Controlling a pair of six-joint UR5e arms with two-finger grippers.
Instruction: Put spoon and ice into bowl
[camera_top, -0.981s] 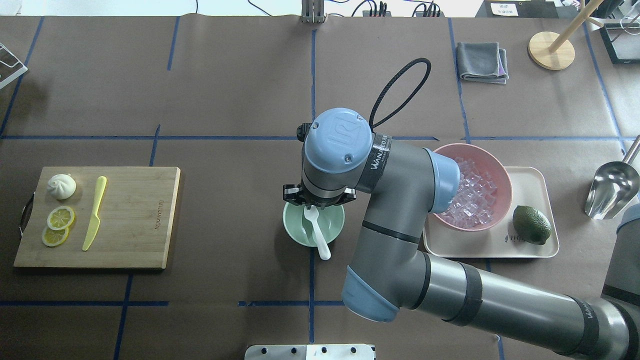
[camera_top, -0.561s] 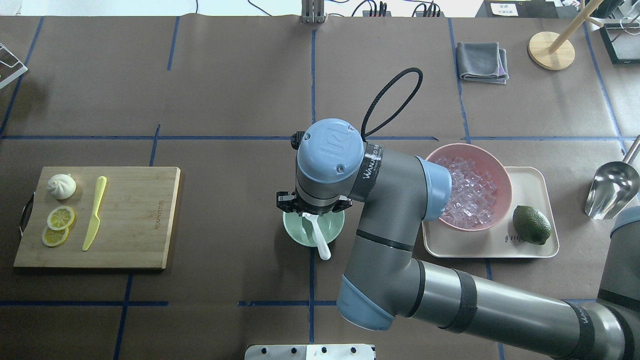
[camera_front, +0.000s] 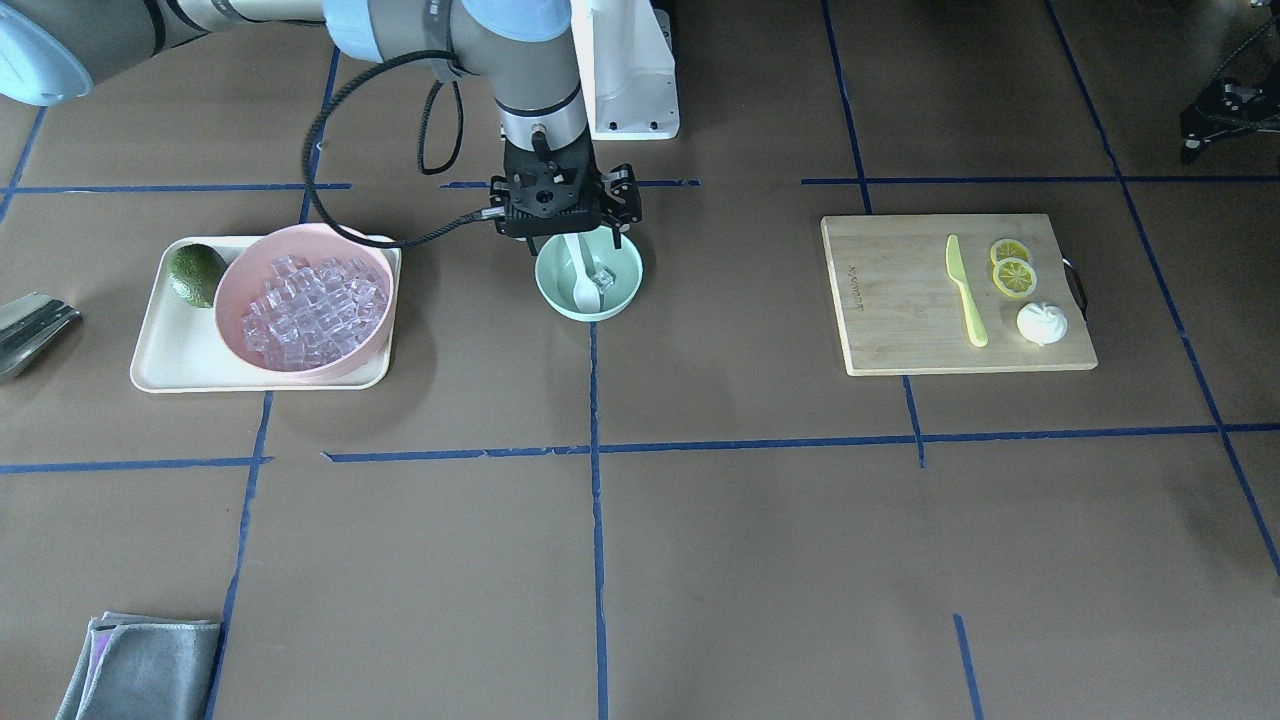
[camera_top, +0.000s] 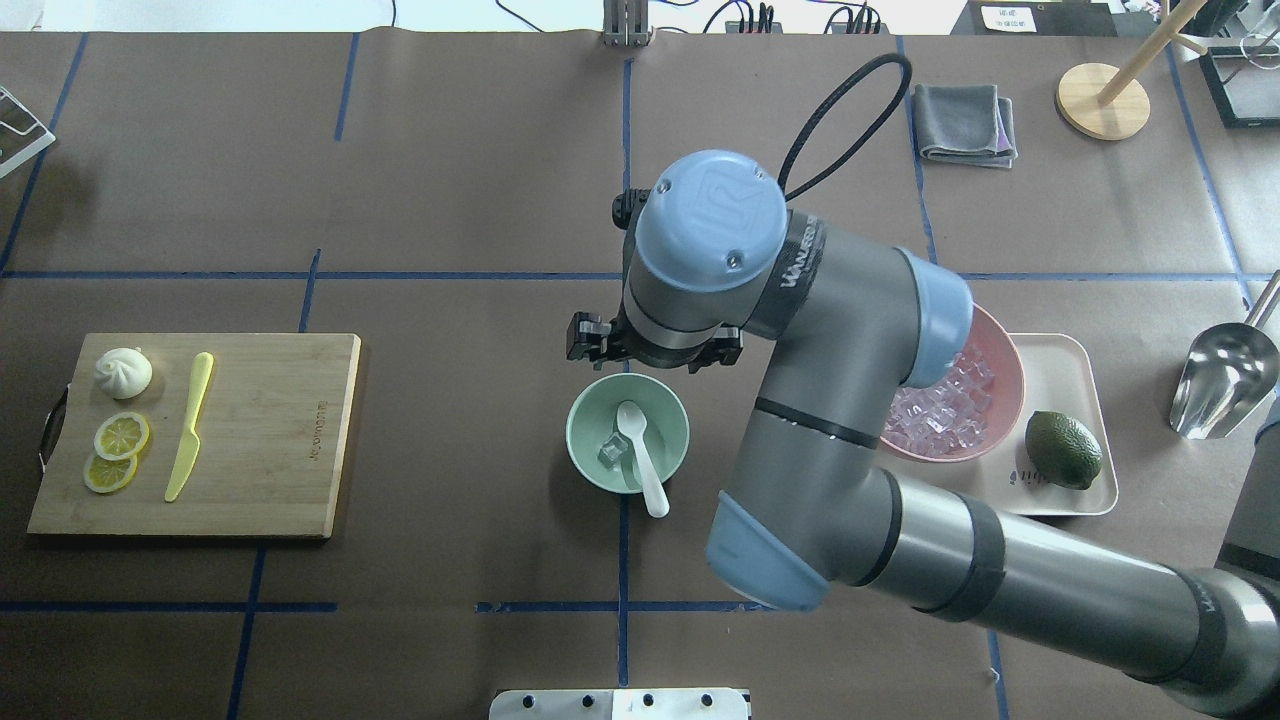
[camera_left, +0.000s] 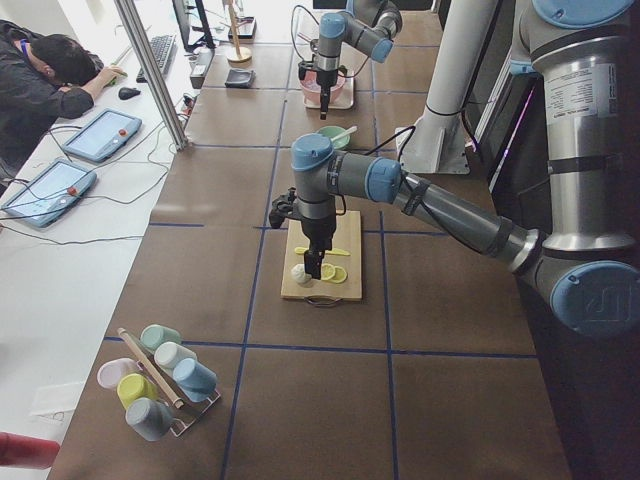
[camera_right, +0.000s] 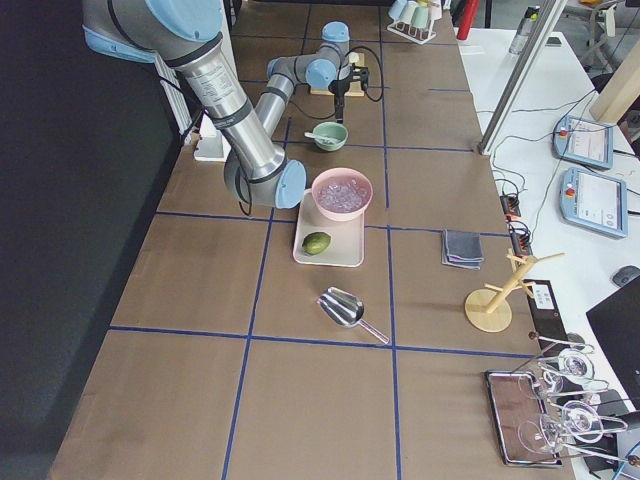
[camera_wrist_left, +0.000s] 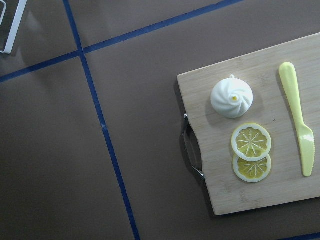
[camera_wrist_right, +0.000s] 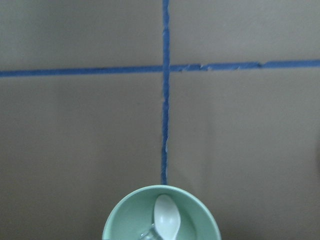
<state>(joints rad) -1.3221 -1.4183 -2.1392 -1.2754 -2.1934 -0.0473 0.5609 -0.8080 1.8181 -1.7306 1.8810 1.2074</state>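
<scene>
The mint-green bowl (camera_top: 583, 415) stands mid-table. The white spoon (camera_top: 640, 455) lies in it, scoop inside, handle over the near rim. One clear ice cube (camera_top: 611, 452) lies in the bowl beside the scoop; both also show in the front view, spoon (camera_front: 583, 283) and cube (camera_front: 602, 277). My right gripper (camera_front: 572, 238) hangs empty over the bowl's far rim, jaws apart. More ice (camera_top: 940, 410) fills the pink bowl (camera_top: 1008, 352). My left gripper (camera_left: 318, 268) hovers above the cutting board's end; its jaws are open.
A beige tray (camera_top: 1070, 350) holds the pink bowl and an avocado (camera_top: 1063, 450). A metal scoop (camera_top: 1225, 380) lies at the right edge. The cutting board (camera_top: 280, 430) at left carries a yellow-green knife (camera_top: 190, 425), lemon slices (camera_top: 120, 436) and a bun (camera_top: 123, 372). A grey cloth (camera_top: 965, 123) lies far right.
My right gripper has opened and risen a little over the bowl's far rim. An ice cube now lies in the green bowl beside the spoon.
</scene>
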